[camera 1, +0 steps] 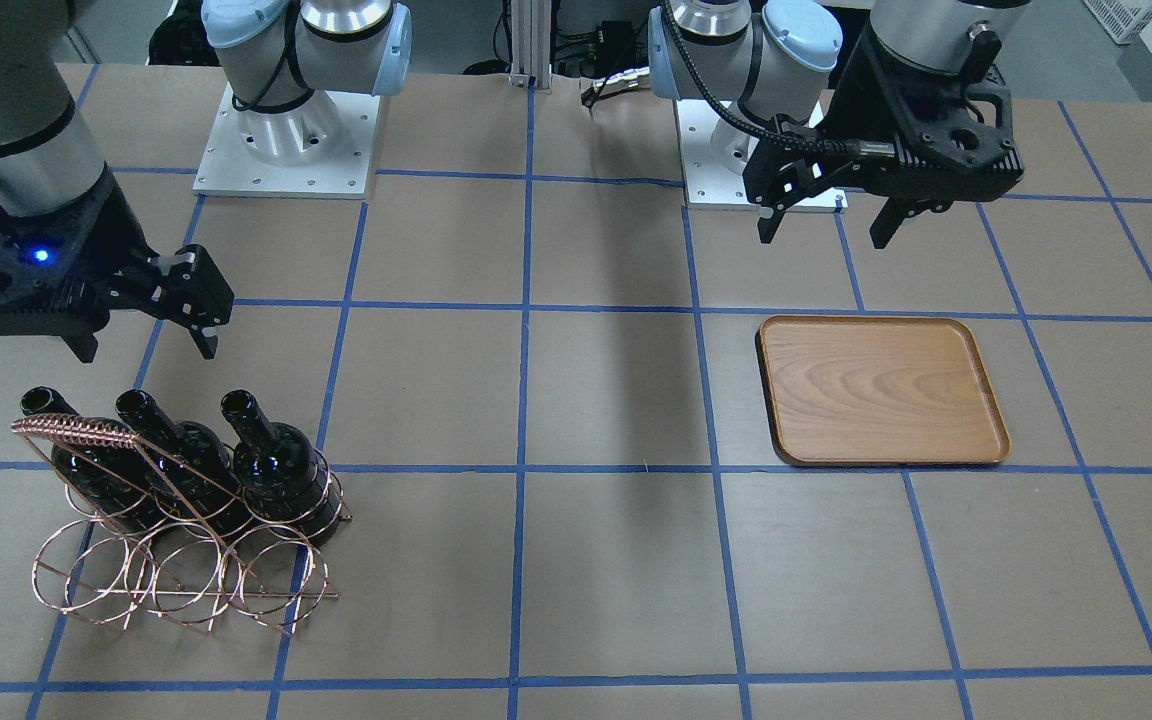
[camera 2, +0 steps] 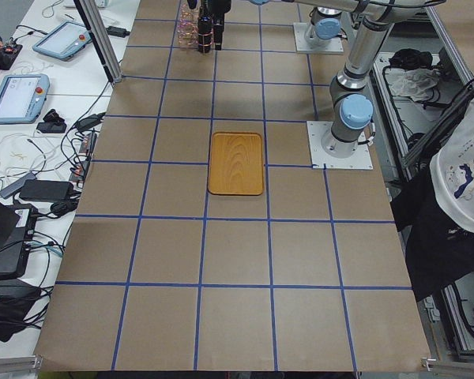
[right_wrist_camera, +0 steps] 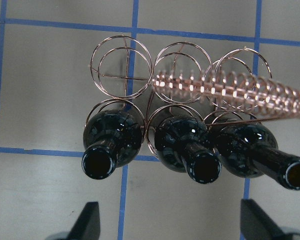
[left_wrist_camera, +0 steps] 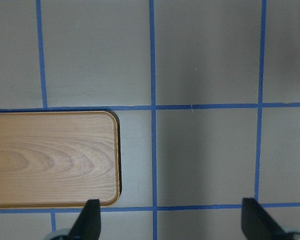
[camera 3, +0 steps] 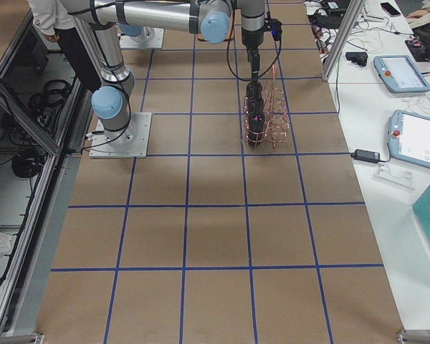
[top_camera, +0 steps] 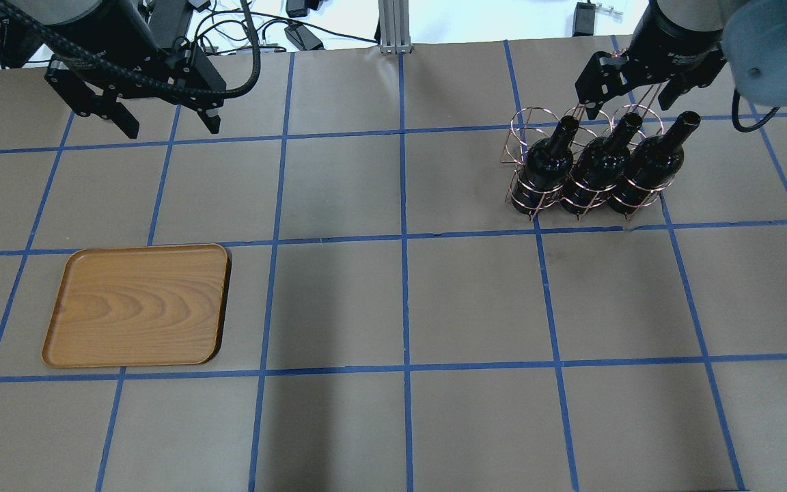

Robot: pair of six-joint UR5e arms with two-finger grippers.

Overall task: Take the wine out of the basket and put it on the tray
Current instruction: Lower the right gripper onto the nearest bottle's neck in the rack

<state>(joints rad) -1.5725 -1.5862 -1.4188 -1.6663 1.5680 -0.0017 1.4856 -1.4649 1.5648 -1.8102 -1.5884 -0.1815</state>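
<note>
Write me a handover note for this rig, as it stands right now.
Left gripper: open, empty, above the table near the tray, not over it.
Right gripper: open, empty, hovering by the mouths of the bottles, touching none.
Things: all three bottles sit in the basket, necks tilted up. Nothing is on the tray.
Done: no bottle is out yet.
Left: grip one bottle, lift it out of the basket, set it on the tray.

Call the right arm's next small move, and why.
Probably ease the open right pincer down around the neck of the middle wine. It hangs above the mouths gripping nothing, all three bottles sit in the basket, and the tray is bare.
</note>
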